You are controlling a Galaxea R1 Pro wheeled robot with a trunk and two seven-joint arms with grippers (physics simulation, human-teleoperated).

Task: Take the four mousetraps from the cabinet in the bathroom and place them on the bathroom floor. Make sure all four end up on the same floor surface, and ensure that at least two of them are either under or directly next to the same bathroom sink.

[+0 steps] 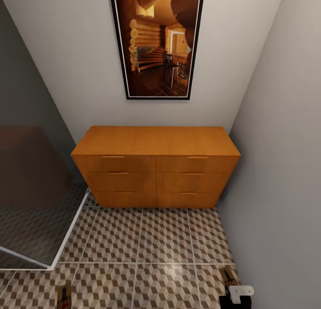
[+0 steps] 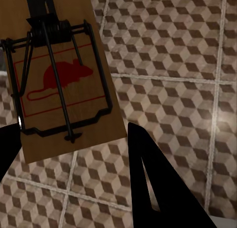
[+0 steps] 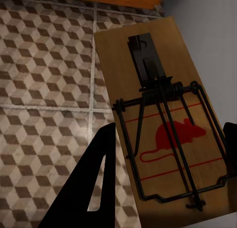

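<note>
Head view: we face the shut cabinet (image 1: 156,166) across the tiled floor (image 1: 165,242). Left gripper (image 2: 74,144) clamped on one mousetrap (image 2: 61,80); right gripper (image 3: 168,164) clamped on another mousetrap (image 3: 168,124). Risk: with loose grips, either could slip and land far from the sink.

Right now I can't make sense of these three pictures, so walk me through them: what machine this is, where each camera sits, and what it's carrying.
This is a simulated wheeled robot with two arms, each ending in a two-fingered claw. The large picture comes from its head camera, looking down at an orange-brown cabinet with six closed drawers, standing on the cube-patterned bathroom floor beneath a framed picture. The other two come from cameras near each claw. The left claw appears to hold a mousetrap, a tan board with black wire and a red mouse print. The right claw seems to hold a second mousetrap. Both traps hang above the floor tiles.
</note>
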